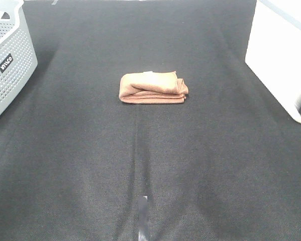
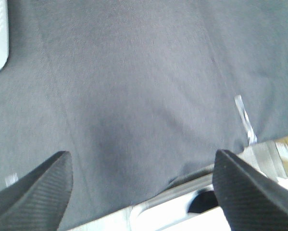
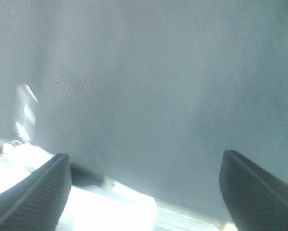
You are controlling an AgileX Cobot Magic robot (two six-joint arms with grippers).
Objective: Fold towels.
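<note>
A: Where does the towel (image 1: 153,88) lie?

B: On the black cloth-covered desk (image 1: 150,160), about midway between the left and right edges and somewhat toward the far edge. It is reddish-brown, folded into a compact bundle with several layers showing along its near side. A small white tag (image 1: 148,74) sits on its far edge.

A: Is anything touching it?

B: No. Neither arm shows in the high view, and the towel lies alone, well apart from everything else.

A: What else is on the desk?

B: A grey perforated basket (image 1: 9,63) at the far left corner, and a white box (image 1: 283,55) at the far right corner. A short strip of clear tape (image 1: 142,216) lies near the middle of the near edge.

A: And the left gripper (image 2: 144,192)?

B: Its two dark, ribbed fingers (image 2: 38,192) stand wide apart over bare black cloth at the desk's edge, with nothing between them.

A: The right gripper (image 3: 144,192)?

B: The same: jaws spread wide, nothing held, only the cloth and its edge beneath. That view is hazy and washed out.
</note>
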